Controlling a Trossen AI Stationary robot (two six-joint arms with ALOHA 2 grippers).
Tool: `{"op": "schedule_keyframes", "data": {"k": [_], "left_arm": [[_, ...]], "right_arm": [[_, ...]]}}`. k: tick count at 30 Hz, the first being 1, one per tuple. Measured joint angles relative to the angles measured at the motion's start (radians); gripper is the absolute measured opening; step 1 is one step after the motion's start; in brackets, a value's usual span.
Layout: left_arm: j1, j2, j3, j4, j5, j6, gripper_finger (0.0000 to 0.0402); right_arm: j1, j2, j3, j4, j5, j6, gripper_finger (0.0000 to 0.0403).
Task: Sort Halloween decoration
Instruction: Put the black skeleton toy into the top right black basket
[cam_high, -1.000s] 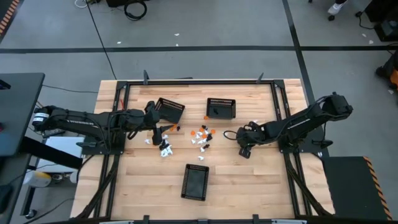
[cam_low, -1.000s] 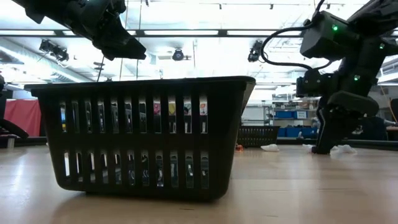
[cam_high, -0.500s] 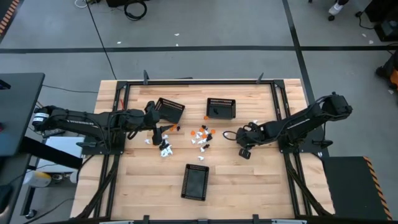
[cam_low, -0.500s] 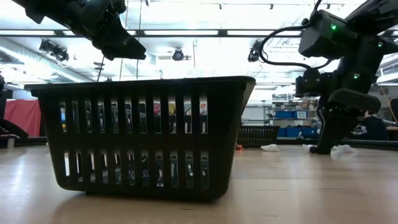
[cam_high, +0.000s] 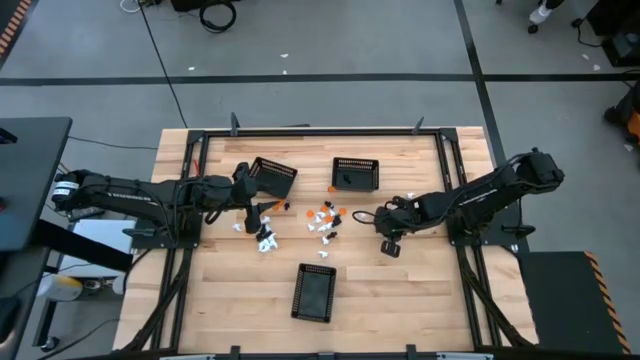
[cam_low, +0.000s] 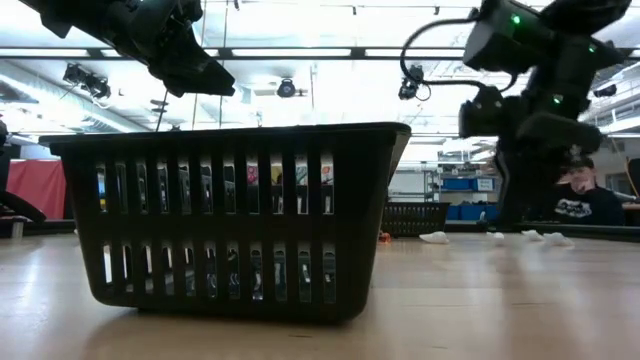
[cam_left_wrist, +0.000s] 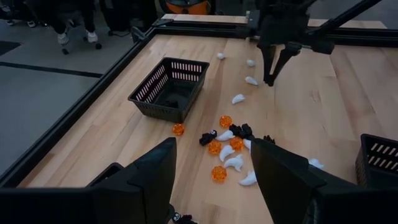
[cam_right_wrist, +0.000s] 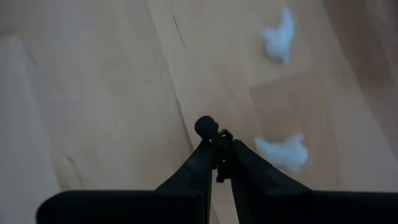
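Note:
The Halloween decoration is a scatter of tiny orange, white and black trinkets (cam_high: 325, 219) (cam_left_wrist: 227, 146) lying on the wooden table between the baskets. My right gripper (cam_right_wrist: 217, 146) (cam_high: 388, 243) hangs over the table's right half, pointing steeply down and shut on a small black trinket (cam_right_wrist: 206, 127). Two white trinkets (cam_right_wrist: 283, 152) lie on the wood under it. My left gripper (cam_left_wrist: 211, 162) (cam_high: 252, 212) hovers open above the left end of the scatter, touching nothing. My right gripper pinches the black trinket between its two fingertips (cam_right_wrist: 200, 155); the trinket's round end (cam_right_wrist: 206, 126) sticks out just past them. The fingers come from above, slanting down. The trinket is lifted clear of the table.
Three black mesh baskets stand on the table: one at the far left (cam_high: 272, 175) (cam_left_wrist: 171, 87), one at the far middle (cam_high: 355, 173), one near the front edge (cam_high: 314, 292) (cam_low: 235, 215). A black frame (cam_high: 455, 180) rims the table. A seated person (cam_low: 575, 200) shows beyond it.
My right gripper has risen off the table and shifted a little toward the table's left, carrying the black trinket up with it. The white trinkets beneath it have stayed on the wood.

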Motion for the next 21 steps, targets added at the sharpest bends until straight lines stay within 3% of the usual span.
{"op": "schedule_keyframes", "data": {"k": [9,21], "left_arm": [[0.000,0.000,0.000,0.000,0.000,0.000,0.0217],[0.000,0.000,0.000,0.000,0.000,0.000,0.0217]], "right_arm": [[-0.107,0.019,0.120,0.021,-0.003,-0.138,0.0046],[-0.348,0.221,0.367,0.019,-0.013,-0.421,0.0046]]}}
